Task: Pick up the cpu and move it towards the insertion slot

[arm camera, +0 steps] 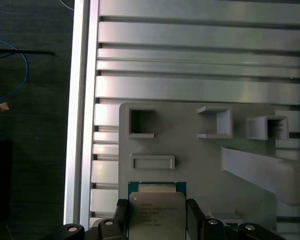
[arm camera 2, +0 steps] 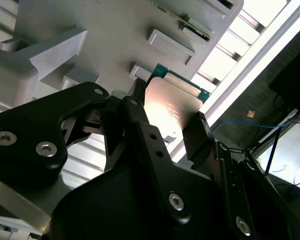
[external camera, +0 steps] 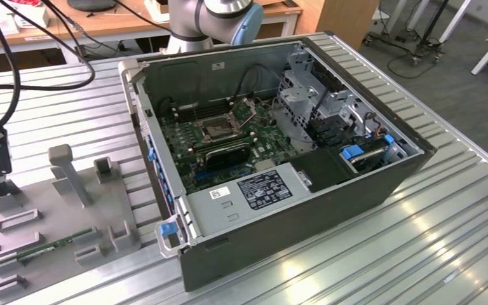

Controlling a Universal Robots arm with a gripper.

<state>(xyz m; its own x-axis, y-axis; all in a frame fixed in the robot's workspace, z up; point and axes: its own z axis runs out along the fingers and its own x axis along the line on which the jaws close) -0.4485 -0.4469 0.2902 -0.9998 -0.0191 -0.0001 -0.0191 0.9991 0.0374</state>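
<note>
The cpu [arm camera: 156, 210] is a flat square chip with a silvery-beige top [arm camera 2: 167, 102] and a green rim, held above the grey fixture plate [arm camera: 190, 155]. My gripper [arm camera: 156, 216] hangs over it at the exterior view's left [external camera: 3, 185]. Its two black fingers [arm camera: 121, 214] press against opposite edges of the chip, shut on it. The insertion slot [external camera: 218, 130], a silver-framed square socket with a dark centre, sits on the green board inside the open computer case, well off toward the exterior view's right of the gripper.
The grey fixture plate [external camera: 58, 216] carries upright posts, small pockets and a green memory stick [external camera: 45, 249]. The open computer case [external camera: 312, 203] has tall walls around the board. The slatted metal table's edge [arm camera: 80, 125] runs close to the plate. Black cables [external camera: 23, 76] hang near the gripper.
</note>
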